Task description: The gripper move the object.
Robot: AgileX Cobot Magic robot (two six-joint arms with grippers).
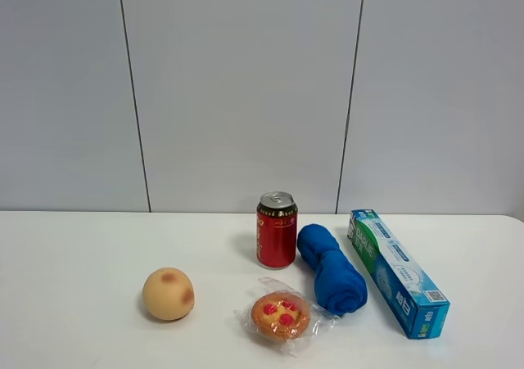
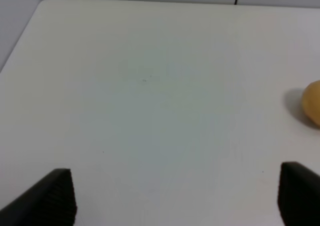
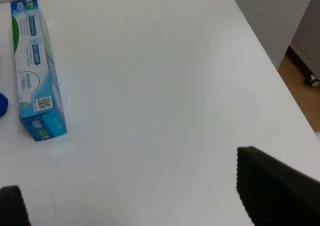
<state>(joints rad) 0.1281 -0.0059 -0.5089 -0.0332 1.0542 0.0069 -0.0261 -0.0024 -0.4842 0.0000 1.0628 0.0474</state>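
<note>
Several objects lie on the white table: a peach-coloured ball, an upright red can, a rolled blue towel, a blue-green box and a wrapped round pastry. Neither gripper shows in the exterior view. My left gripper is open and empty over bare table, with the ball off to one side. My right gripper is open and empty, apart from the box. A sliver of the towel shows beside the box.
A grey panelled wall stands behind the table. In the right wrist view the table's edge drops off to the floor. The left wrist view shows the table's far left corner.
</note>
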